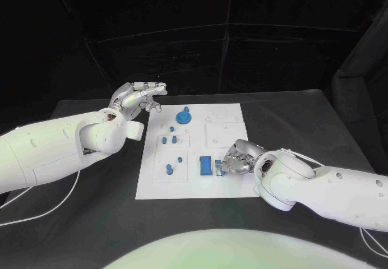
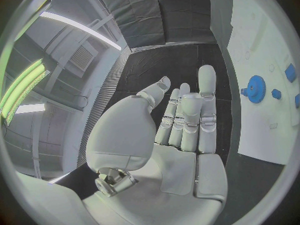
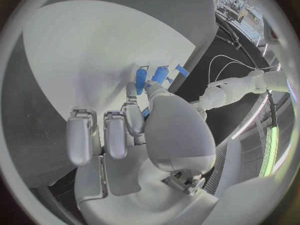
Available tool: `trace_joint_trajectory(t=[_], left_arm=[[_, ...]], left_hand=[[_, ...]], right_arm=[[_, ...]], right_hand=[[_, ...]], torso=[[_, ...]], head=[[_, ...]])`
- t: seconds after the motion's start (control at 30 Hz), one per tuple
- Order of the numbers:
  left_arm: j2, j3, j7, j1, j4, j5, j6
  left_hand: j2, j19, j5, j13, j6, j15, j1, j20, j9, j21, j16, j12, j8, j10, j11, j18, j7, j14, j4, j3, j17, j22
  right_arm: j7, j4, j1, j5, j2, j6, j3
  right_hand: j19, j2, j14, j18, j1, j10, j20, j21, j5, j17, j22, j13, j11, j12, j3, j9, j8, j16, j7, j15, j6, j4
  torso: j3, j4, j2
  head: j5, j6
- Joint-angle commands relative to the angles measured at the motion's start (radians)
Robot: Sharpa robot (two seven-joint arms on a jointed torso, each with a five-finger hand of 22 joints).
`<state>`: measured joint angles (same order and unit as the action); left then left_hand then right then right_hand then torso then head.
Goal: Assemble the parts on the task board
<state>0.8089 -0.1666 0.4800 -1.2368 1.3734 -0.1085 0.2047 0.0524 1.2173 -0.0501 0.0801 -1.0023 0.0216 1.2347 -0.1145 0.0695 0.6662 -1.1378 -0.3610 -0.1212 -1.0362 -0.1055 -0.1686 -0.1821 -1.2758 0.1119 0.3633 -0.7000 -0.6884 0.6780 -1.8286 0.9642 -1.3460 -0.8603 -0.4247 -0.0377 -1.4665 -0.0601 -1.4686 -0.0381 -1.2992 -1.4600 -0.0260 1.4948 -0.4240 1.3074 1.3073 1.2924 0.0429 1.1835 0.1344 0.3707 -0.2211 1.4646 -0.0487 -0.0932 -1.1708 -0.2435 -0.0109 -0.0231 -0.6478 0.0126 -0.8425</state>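
The white task board (image 1: 194,182) lies in the middle of the black table. A blue gear (image 1: 184,117) stands at its far side, with small blue pegs (image 1: 168,136) nearer and two more blue pieces (image 1: 172,164) below them. A blue rectangular block (image 1: 207,165) sits near the board's right front. My right hand (image 1: 239,158) hovers over the board beside it, and thumb and a finger pinch a small blue part (image 3: 145,113). My left hand (image 1: 139,95) hovers off the board's far left corner, its fingers (image 2: 187,115) stretched out and holding nothing. The gear (image 2: 255,88) lies to that hand's side.
Square recesses (image 1: 222,134) and a round one (image 1: 220,115) mark the board's right half. A white cable (image 1: 49,207) trails over the table at the near left. Black curtains close off the far side.
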Motion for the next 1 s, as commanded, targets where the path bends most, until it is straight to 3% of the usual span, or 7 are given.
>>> trace_joint_trajectory(t=[0.03,0.5,0.7,0.8,0.87,1.0], left_arm=[[-0.001,0.001,0.002,-0.001,0.002,-0.001,-0.013],[-0.002,0.001,0.000,-0.001,0.001,-0.001,-0.014],[-0.002,0.001,-0.001,-0.001,0.000,-0.001,-0.015],[-0.003,0.001,-0.001,-0.001,-0.001,-0.001,-0.016],[-0.004,0.001,-0.002,-0.001,-0.001,-0.001,-0.016],[-0.004,0.001,-0.001,-0.001,-0.003,-0.001,-0.016]], left_hand=[[-0.006,-0.002,0.001,0.001,-0.001,-0.002,0.006,-0.005,0.001,-0.007,0.000,-0.007,-0.004,0.009,0.001,-0.014,0.005,0.007,0.001,-0.007,0.002,0.002],[-0.006,-0.002,0.001,0.001,0.000,-0.002,0.005,-0.005,0.000,-0.007,0.000,-0.007,-0.005,0.010,0.001,-0.014,0.005,0.008,0.000,-0.009,0.004,0.002],[-0.006,-0.002,0.001,0.001,0.000,-0.002,0.005,-0.005,0.000,-0.007,0.000,-0.007,-0.005,0.010,0.001,-0.014,0.005,0.008,0.000,-0.009,0.004,0.002],[-0.006,-0.002,0.001,0.001,0.000,-0.002,0.005,-0.005,0.000,-0.008,0.001,-0.008,-0.005,0.011,0.001,-0.014,0.005,0.009,0.000,-0.010,0.006,0.002],[-0.006,-0.002,0.001,0.001,0.000,-0.002,0.005,-0.005,0.000,-0.008,0.001,-0.008,-0.005,0.011,0.001,-0.014,0.005,0.009,0.000,-0.010,0.006,0.002],[-0.006,-0.002,0.001,0.001,0.000,-0.002,0.005,-0.005,0.000,-0.008,0.001,-0.008,-0.005,0.011,0.001,-0.014,0.005,0.009,0.000,-0.010,0.006,0.002]], right_arm=[[0.005,0.003,0.001,-0.024,0.002,0.026,0.000],[0.005,0.008,0.001,-0.037,0.008,0.032,0.000],[0.005,0.010,0.001,-0.042,0.008,0.032,0.000],[0.004,0.009,0.001,-0.045,0.008,0.029,0.000],[0.004,0.008,0.001,-0.047,0.007,0.024,0.000],[-0.009,0.002,0.001,-0.049,-0.001,-0.003,0.000]], right_hand=[[-0.028,0.000,-0.073,0.009,0.011,-0.015,0.010,0.004,0.003,0.108,0.165,0.004,0.001,0.005,-0.001,0.004,-0.005,0.004,0.021,-0.007,-0.031,-0.007],[-0.029,-0.009,-0.072,0.010,0.070,-0.019,0.012,0.005,0.021,0.108,0.167,0.010,0.001,0.009,-0.029,0.018,-0.012,0.004,0.021,-0.008,-0.033,-0.035],[-0.029,-0.008,-0.072,0.010,0.126,-0.019,0.010,0.004,0.087,0.106,0.167,0.012,-0.001,0.006,-0.078,0.027,-0.015,0.002,0.019,-0.006,-0.033,-0.045],[-0.027,-0.008,-0.071,0.009,0.163,-0.018,0.009,0.003,0.184,0.104,0.166,0.011,-0.002,0.002,-0.117,0.031,-0.015,0.001,0.019,-0.005,-0.031,-0.045],[-0.027,-0.006,-0.070,0.009,0.175,-0.016,0.009,0.002,0.226,0.101,0.165,0.010,-0.002,-0.001,-0.142,0.035,-0.014,-0.001,0.018,-0.005,-0.029,-0.044],[-0.018,-0.008,-0.067,0.006,0.168,-0.010,0.008,-0.006,0.234,0.087,0.155,-0.001,-0.004,-0.021,-0.159,0.037,-0.011,-0.011,0.016,-0.004,-0.021,-0.040]], torso=[[-0.0002,0.0007,0.000],[0.0003,0.0000,0.000],[0.0004,0.0004,0.000],[-0.0002,0.0002,0.000],[-0.0003,0.0002,0.001],[-0.0016,0.0000,0.001]], head=[[0.001,-0.002],[0.002,-0.003],[0.002,-0.005],[0.003,-0.005],[0.003,-0.006],[0.003,-0.006]])
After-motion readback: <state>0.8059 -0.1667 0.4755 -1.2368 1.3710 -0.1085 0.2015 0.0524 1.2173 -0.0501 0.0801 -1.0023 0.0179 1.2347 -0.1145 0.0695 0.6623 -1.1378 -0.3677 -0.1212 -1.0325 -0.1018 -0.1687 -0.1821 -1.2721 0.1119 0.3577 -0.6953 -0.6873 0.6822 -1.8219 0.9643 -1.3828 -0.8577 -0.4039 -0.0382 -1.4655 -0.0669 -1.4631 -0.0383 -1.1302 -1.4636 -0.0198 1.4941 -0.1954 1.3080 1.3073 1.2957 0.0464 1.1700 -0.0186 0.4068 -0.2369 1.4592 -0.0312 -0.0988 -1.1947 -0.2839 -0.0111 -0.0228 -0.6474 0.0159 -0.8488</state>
